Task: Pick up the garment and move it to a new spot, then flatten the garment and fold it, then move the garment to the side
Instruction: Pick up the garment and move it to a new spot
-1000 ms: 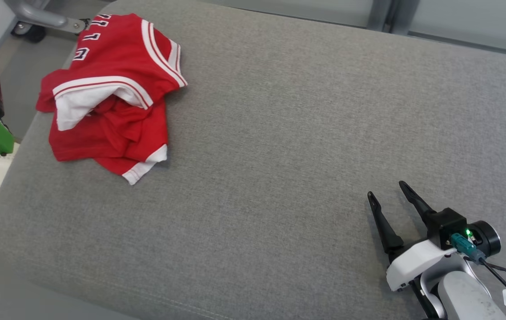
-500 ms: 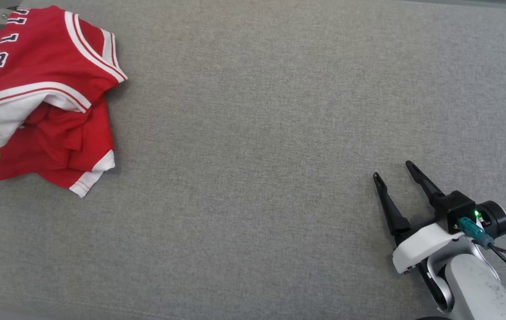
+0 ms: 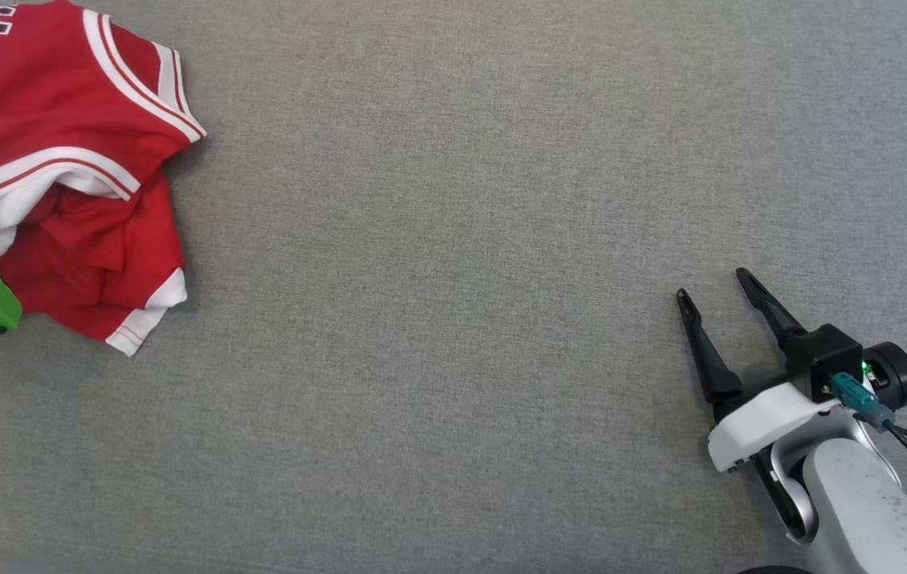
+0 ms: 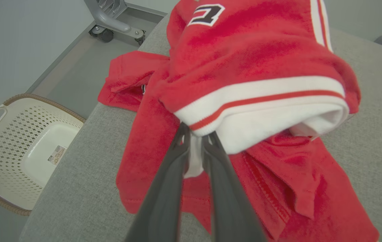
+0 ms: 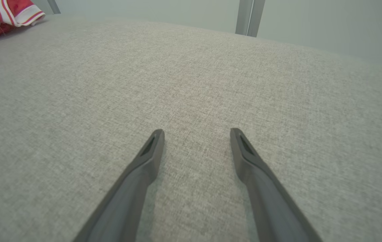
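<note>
1. Garment (image 3: 63,175): red fleecy jersey with white striped trim, crumpled in a heap at the far-left corner of the surface (image 3: 461,239), which is grey woven upholstery.
2. Left gripper (image 4: 196,138): dark tapered jaws pinched onto the garment's white hem.
3. Right gripper (image 3: 713,285): jaws spread apart, nothing between them.

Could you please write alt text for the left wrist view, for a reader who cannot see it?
The two dark fingers of the left hand pinch a white fold of a crumpled red garment with white striped trim, lying at the corner of a grey cushion. Beyond the edge, a cream perforated basket sits on the floor.
</note>
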Robot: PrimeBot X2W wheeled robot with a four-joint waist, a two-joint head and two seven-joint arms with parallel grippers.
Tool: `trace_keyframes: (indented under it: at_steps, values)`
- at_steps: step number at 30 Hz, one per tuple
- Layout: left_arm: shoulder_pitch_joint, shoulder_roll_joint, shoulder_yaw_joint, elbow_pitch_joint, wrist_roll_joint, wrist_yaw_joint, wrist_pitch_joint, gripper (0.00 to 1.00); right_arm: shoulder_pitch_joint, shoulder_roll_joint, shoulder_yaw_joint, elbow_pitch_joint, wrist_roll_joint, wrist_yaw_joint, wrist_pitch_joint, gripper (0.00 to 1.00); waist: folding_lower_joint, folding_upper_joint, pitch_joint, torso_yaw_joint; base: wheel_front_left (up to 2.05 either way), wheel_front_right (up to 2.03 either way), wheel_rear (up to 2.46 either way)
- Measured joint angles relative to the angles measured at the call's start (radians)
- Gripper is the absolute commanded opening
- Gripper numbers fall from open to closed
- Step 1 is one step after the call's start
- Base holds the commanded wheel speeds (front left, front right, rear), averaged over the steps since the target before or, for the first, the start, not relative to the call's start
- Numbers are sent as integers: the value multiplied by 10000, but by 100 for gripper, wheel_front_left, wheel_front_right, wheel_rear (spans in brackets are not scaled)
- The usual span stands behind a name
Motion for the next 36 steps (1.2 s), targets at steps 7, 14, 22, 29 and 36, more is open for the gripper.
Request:
trace_keyframes:
  at_steps: [7, 14, 22, 29, 36]
  values:
    - [-634, 441, -761, -637, 585, 0, -1467, 0, 14, 270, -21, -15, 6, 0, 0, 100, 0, 0, -388, 58, 0, 0, 0]
    - [-2474, 886, -1925, -2100, 1329, 0, -2623, 0, 270, 746, -82, 63, 144, 0, 0, 100, 0, 0, -1078, 17, 0, 0, 0]
    - [-3175, 640, -3041, -3471, 892, 0, -2638, 0, 338, 976, -192, -19, 190, 0, 2, 100, 0, 0, -1526, -588, 0, 0, 0]
    - [-2164, -1122, -4149, -3749, 240, 0, -3062, 0, 432, 1112, -514, -130, 247, 0, 0, 100, 0, 0, -1613, -1561, 0, 0, 0]
    - [-1254, -2993, -4847, -3254, -151, 0, -3250, 0, 398, 1275, -554, -217, 251, 0, 0, 100, 0, 0, -1550, -2626, 0, 0, 0]
